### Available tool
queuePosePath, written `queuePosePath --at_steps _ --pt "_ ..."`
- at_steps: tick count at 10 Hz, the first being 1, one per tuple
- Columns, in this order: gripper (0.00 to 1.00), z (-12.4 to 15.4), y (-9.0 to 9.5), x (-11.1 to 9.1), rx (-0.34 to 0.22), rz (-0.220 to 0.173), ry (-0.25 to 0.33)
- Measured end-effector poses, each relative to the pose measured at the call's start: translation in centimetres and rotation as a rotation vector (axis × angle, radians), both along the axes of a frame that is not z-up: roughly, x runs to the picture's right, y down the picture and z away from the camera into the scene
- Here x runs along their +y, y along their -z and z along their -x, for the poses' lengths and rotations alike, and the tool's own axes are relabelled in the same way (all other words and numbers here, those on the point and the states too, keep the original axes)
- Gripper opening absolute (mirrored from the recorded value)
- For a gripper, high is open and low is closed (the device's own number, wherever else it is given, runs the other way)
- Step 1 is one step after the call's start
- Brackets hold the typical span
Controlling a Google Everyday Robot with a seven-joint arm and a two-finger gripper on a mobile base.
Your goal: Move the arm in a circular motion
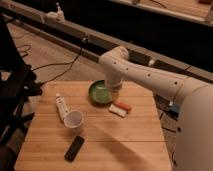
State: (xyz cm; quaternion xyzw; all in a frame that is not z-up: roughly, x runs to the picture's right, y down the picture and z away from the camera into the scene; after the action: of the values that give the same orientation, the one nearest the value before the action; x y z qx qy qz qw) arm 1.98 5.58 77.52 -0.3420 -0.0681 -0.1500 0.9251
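Presently, the arm (145,77) reaches in from the robot's body at the right edge, crosses the far side of the table (125,145), bends at a rounded joint and turns downward. Its lower end hangs over the bowl (98,95). The gripper (111,91) sits at that lower end, above the right part of the bowl. Whether it is apart or together cannot be told. Nothing is seen held in it, and whether it touches the bowl's rim cannot be determined either. The task names no object, so the posture reads as a carrying pose only: in my judgement the arm is part-way round a sweep above the tabletop, with the bowl merely lying beneath its path. The other items appear to be bystanders. A cup (73,120) stands upright near the left side with a tube (60,106) lying just beside it. A dark slab (75,148) lies flat near the front edge. A small red piece (123,105) and a white one lie together just right of the bowl, near the gripper. Risk noted: the low end of the arm passes close to the bowl and to that red piece, but a circle held at this height clears them.
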Motion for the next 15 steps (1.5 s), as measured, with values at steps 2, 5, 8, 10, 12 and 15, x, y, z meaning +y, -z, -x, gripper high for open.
queuePosePath --at_steps 2,5,8,10,12,15 --pt "0.00 3.5 1.3 2.7 -0.093 0.059 0.029" --pt "0.00 5.6 4.5 9.4 -0.192 0.235 -0.032" --pt "0.00 -0.1 4.2 11.7 -0.086 0.287 -0.158" --pt "0.00 -6.2 3.3 10.9 0.039 0.256 -0.251" --pt "0.00 -9.6 2.0 8.1 0.108 0.192 -0.292" --pt "0.00 -6.3 -0.3 3.2 0.057 0.112 -0.234"
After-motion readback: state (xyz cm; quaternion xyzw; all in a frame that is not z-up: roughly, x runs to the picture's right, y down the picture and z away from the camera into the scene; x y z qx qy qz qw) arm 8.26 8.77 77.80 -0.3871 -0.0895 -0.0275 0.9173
